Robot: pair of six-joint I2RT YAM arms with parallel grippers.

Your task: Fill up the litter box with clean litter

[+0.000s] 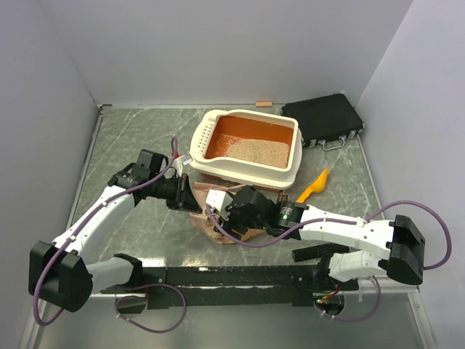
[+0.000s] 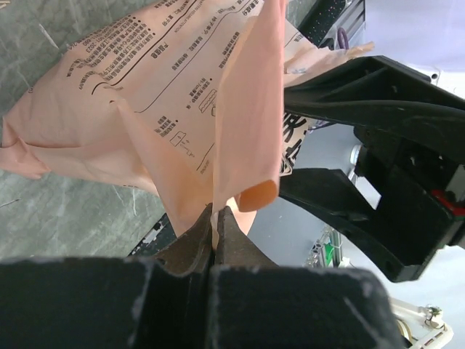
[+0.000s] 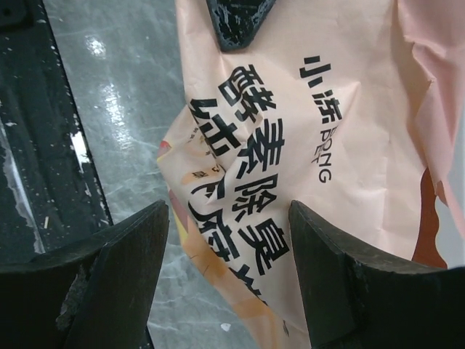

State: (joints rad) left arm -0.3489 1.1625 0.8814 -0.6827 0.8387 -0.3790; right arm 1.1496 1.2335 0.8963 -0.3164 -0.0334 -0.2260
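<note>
The litter box (image 1: pixel 247 169), orange with a cream rim, stands at the back middle of the table. Beige clean litter (image 1: pixel 258 151) covers part of its floor. The crumpled tan paper bag (image 1: pixel 218 234) lies just in front of the box, between my two arms. My left gripper (image 1: pixel 190 195) is shut on a thin fold of the bag (image 2: pixel 145 87); its jaws (image 2: pixel 216 218) pinch the paper's edge. My right gripper (image 1: pixel 218 211) is open, and its fingers (image 3: pixel 229 211) straddle the printed side of the bag (image 3: pixel 305 131) without closing on it.
A black flat case (image 1: pixel 323 120) lies at the back right. A small orange-yellow scoop (image 1: pixel 314 187) lies right of the box. A black rail (image 1: pixel 232 275) runs along the near edge. Grey walls close in the left, back and right.
</note>
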